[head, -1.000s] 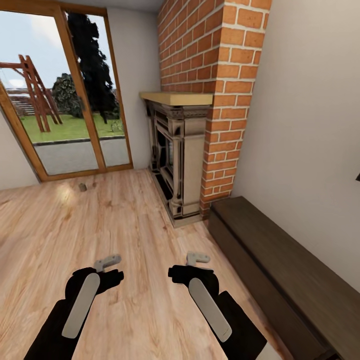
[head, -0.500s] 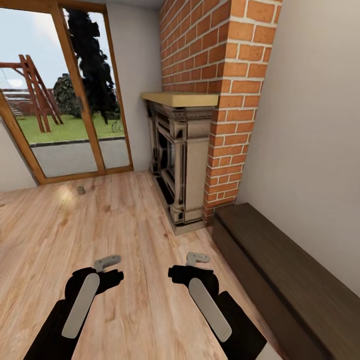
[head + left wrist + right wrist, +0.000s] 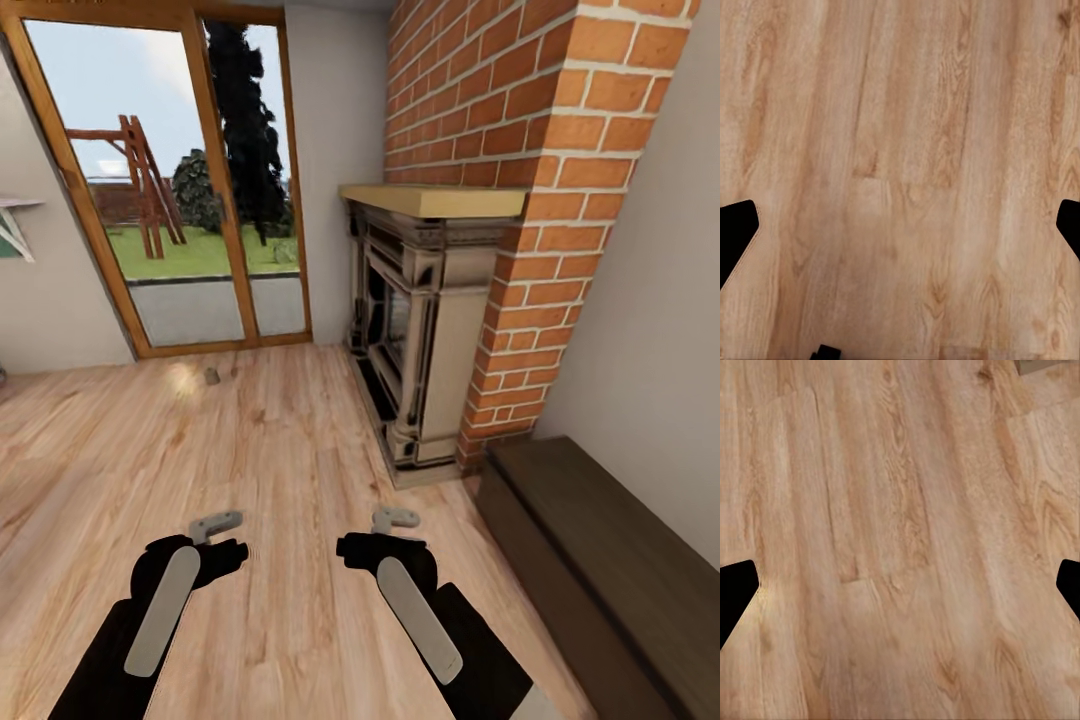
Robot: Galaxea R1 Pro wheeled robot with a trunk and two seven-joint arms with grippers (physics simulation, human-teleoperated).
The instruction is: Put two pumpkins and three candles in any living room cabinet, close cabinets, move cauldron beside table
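Note:
The cabinet (image 3: 600, 540), a long, low dark brown wood-grain unit, runs along the right wall past the brick chimney, and its fronts are shut. On the floor near the glass door stands a small stubby greyish cylinder (image 3: 212, 376) that looks like a candle, with a smaller bit (image 3: 233, 372) beside it. My left gripper (image 3: 215, 523) and right gripper (image 3: 395, 517) hang low over bare wooden floor, far from both. Both are open with nothing between their fingers, as the left wrist view (image 3: 900, 225) and the right wrist view (image 3: 900, 585) show.
A stone fireplace (image 3: 425, 330) with a wooden mantel juts out from the red brick chimney (image 3: 560, 150), just left of the cabinet's end. A wood-framed glass door (image 3: 200, 190) stands at the back. Open wooden floor (image 3: 150, 470) stretches to the left.
The whole picture has shifted to the right, so the camera has turned left. Both arms hold the same pose, and more of the left wall shows.

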